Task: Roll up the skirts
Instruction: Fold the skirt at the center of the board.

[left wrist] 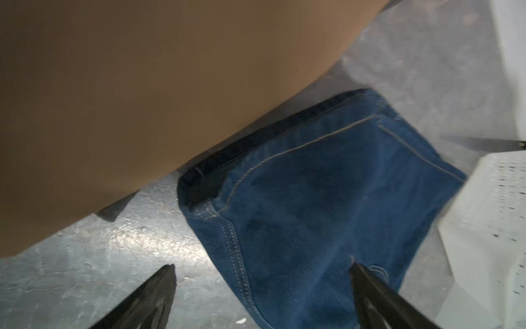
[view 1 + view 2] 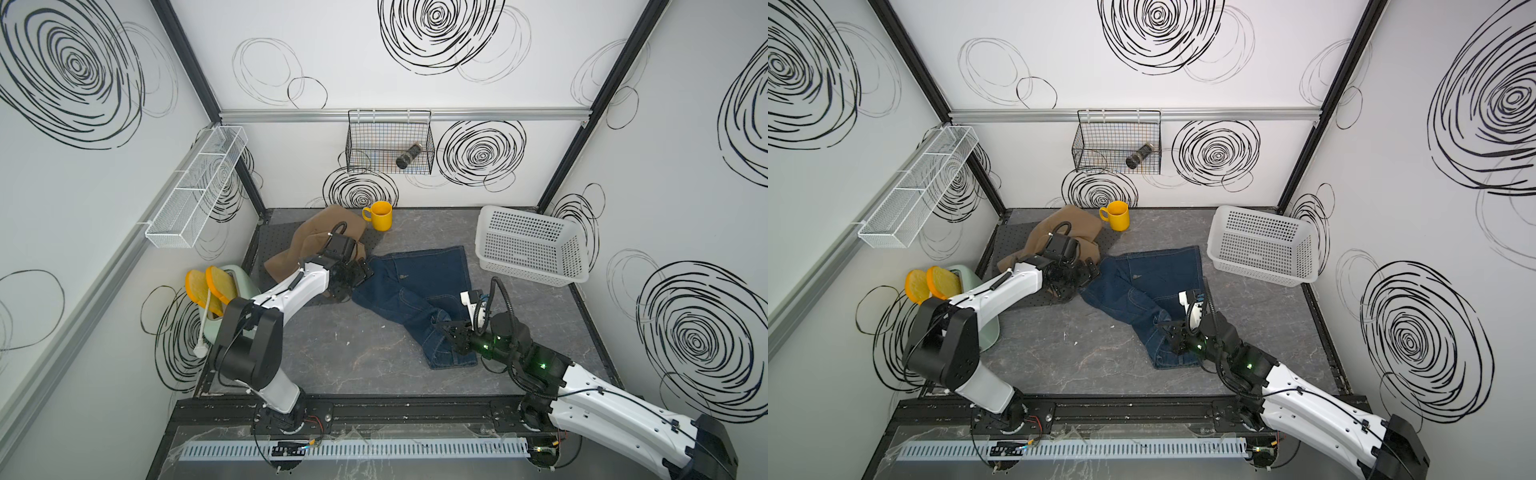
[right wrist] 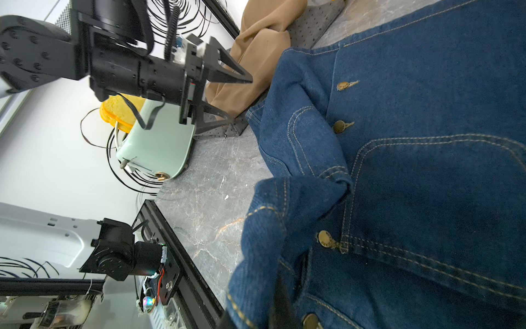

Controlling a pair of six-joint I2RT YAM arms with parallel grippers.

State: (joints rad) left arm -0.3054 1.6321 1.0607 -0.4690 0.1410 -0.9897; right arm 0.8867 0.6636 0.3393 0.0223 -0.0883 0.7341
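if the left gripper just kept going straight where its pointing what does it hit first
Most likely the denim skirt: in the left wrist view the open left gripper frames its stitched seam, with the tan skirt off that line. Depth is unclear.

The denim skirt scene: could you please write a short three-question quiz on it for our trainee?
1. True or false: the left pincer is shut on the tan skirt.
2. Which does the right pincer grip? A) tan skirt B) denim skirt C) white basket.
3. Fill in: the yellow mug stands nearest the ___ skirt.
Key: 1 false, it is open; 2 B; 3 tan.
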